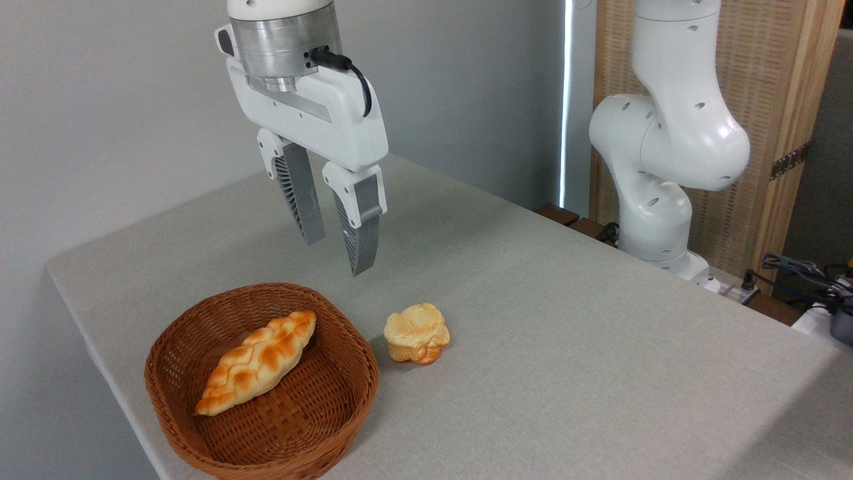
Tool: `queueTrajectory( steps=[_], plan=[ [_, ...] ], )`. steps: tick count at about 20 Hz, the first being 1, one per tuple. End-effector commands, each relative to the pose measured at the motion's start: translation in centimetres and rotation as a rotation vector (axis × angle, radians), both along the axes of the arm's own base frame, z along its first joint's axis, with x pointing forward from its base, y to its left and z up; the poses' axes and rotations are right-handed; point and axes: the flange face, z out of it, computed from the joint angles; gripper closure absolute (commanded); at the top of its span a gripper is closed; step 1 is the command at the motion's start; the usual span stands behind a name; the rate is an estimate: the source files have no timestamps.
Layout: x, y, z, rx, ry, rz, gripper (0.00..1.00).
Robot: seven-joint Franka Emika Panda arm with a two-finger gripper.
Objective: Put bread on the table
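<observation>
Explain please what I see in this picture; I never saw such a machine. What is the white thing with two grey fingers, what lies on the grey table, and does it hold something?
The white machine is a robot arm. Its base stands at the far right of the table, and the arm reaches over the top of the picture to end in the gripper, a hand with two ribbed grey fingers. One fixed camera, looking down across the table from one corner, took the picture.

The fingers hang in the air with a gap between them and hold nothing. On the grey cloth stands a brown wicker basket, and a long braided bread lies inside it. Just right of the basket, directly on the cloth, sits a small muffin-shaped bun. The gripper hovers above and slightly behind the basket, touching neither loaf.
</observation>
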Motion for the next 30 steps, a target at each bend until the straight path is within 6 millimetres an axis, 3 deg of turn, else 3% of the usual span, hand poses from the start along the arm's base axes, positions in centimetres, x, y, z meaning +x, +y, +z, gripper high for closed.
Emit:
queueTrajectory(
  steps=[1,6,9,13,19,25,30],
  plan=[
    [0.0,0.0,0.4,-0.014,-0.013,0.014,0.00],
    [0.4,-0.2,-0.1,-0.049,-0.058,0.088,0.00],
    [1.1,-1.1,-1.4,-0.066,-0.104,0.164,0.00],
    [2.8,-5.7,-5.4,-0.089,-0.119,0.219,0.00],
    [5.2,-9.8,-10.7,-0.099,-0.128,0.212,0.00],
    [5.0,-9.9,-12.3,-0.089,-0.109,0.176,0.00],
    [5.0,-11.0,-15.5,-0.060,-0.106,0.147,0.00]
  ],
)
